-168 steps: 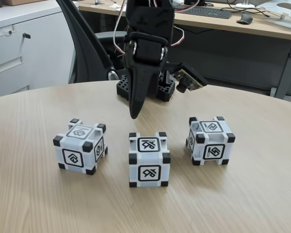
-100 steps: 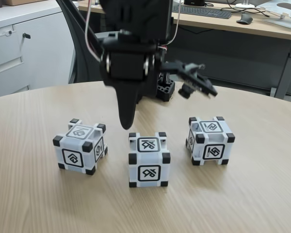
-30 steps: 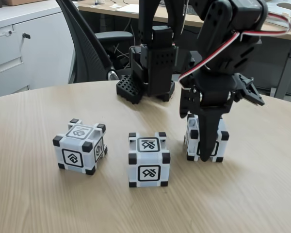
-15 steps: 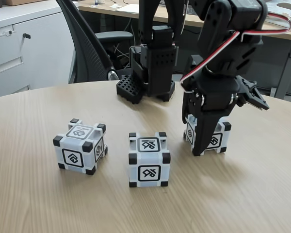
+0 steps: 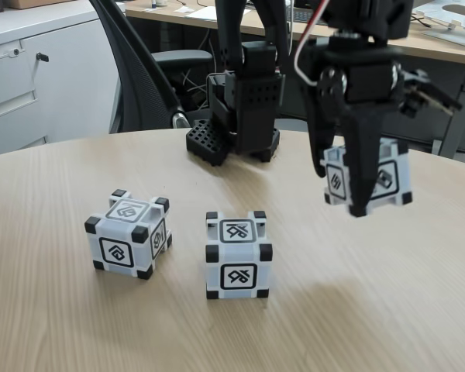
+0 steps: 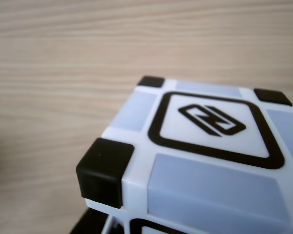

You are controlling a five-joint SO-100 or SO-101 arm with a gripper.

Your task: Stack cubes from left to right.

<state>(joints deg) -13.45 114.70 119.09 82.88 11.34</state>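
Half a second earlier your white plastic cube with black corner blocks (image 5: 384, 180) sat on the round wooden table (image 5: 356, 310); it now hung clear above it, at the table's three o'clock side, clamped by your black two-finger gripper (image 5: 359, 208). Its faces carried black-framed glyphs (image 6: 212, 118), no readable writing. The two matching cubes, left (image 5: 129, 233) and middle (image 5: 238, 255), stayed put.

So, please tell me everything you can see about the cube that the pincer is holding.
The held cube looks like white plastic, with black corner blocks and a black-framed glyph on each face visible. It hangs above the wooden table, slightly tilted, touching nothing but the black pincer, which is clamped on it. The wrist view shows its top face close up.
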